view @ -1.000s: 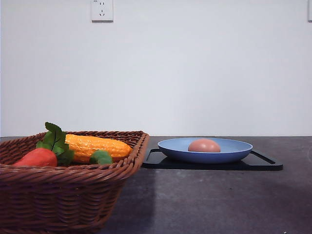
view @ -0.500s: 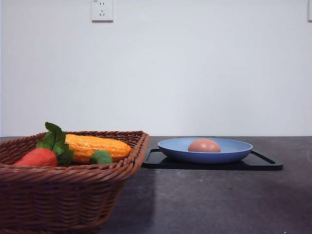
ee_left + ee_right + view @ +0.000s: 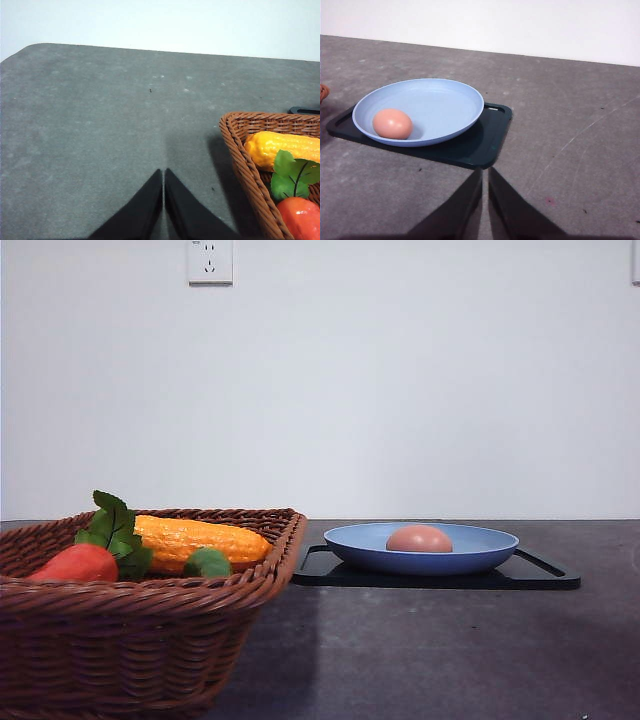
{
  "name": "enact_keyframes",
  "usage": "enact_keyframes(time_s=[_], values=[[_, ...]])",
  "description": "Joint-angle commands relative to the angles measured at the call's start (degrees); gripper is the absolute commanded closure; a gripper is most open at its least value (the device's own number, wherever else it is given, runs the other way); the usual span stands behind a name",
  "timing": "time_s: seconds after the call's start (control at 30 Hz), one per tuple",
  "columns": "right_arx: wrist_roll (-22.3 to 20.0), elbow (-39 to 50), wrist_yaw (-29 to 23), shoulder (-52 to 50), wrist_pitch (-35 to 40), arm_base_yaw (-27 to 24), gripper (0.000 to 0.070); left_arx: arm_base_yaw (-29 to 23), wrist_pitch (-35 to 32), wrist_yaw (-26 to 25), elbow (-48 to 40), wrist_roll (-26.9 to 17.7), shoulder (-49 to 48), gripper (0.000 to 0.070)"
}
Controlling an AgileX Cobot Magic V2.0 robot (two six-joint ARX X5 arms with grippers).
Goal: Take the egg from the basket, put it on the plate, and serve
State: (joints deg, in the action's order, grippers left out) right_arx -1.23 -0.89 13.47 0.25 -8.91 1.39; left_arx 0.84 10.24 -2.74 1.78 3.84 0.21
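Resting in the plate (image 3: 420, 549), the egg (image 3: 419, 538) sits on the light-blue dish, which itself stands on a flat black tray (image 3: 540, 578) on the dark grey surface (image 3: 430, 650). Over on the left, the wicker basket (image 3: 130, 640) holds a yellow corn cob (image 3: 200, 540) and a red-orange vegetable (image 3: 75, 563) with green leaves, just beside the tray's near edge. From the left wrist, the left gripper (image 3: 164, 175) hangs above bare surface beside the basket's rim, its fingers pressed together and empty. From the right wrist, the right gripper (image 3: 485, 173) has its fingers drawn together too, holding nothing, hovering just short of the tray with the egg off toward the plate's left side.
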Motion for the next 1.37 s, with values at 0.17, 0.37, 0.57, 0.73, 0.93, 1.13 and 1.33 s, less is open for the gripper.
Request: enact_keyframes(time_s=[0.17, 0.37, 0.57, 0.73, 0.93, 1.13, 1.33], values=[[0.6, 0.4, 0.0, 0.0, -0.2, 0.0, 0.07, 0.0, 0.5, 0.0, -1.2, 0.1, 0.0, 0.07], [0.6, 0.4, 0.0, 0.0, -0.2, 0.0, 0.07, 0.0, 0.5, 0.0, -1.2, 0.1, 0.0, 0.07], [0.6, 0.4, 0.0, 0.0, -0.2, 0.0, 0.07, 0.0, 0.5, 0.0, -1.2, 0.1, 0.0, 0.07], [0.6, 0.4, 0.0, 0.0, -0.2, 0.0, 0.07, 0.0, 0.5, 0.0, -1.2, 0.1, 0.0, 0.07], [0.6, 0.4, 0.0, 0.0, -0.2, 0.0, 0.07, 0.0, 0.5, 0.0, -1.2, 0.1, 0.0, 0.07], [0.6, 0.4, 0.0, 0.0, -0.2, 0.0, 0.07, 0.0, 0.5, 0.0, -1.2, 0.1, 0.0, 0.07], [0.6, 0.4, 0.0, 0.0, -0.2, 0.0, 0.07, 0.0, 0.5, 0.0, -1.2, 0.1, 0.0, 0.07]])
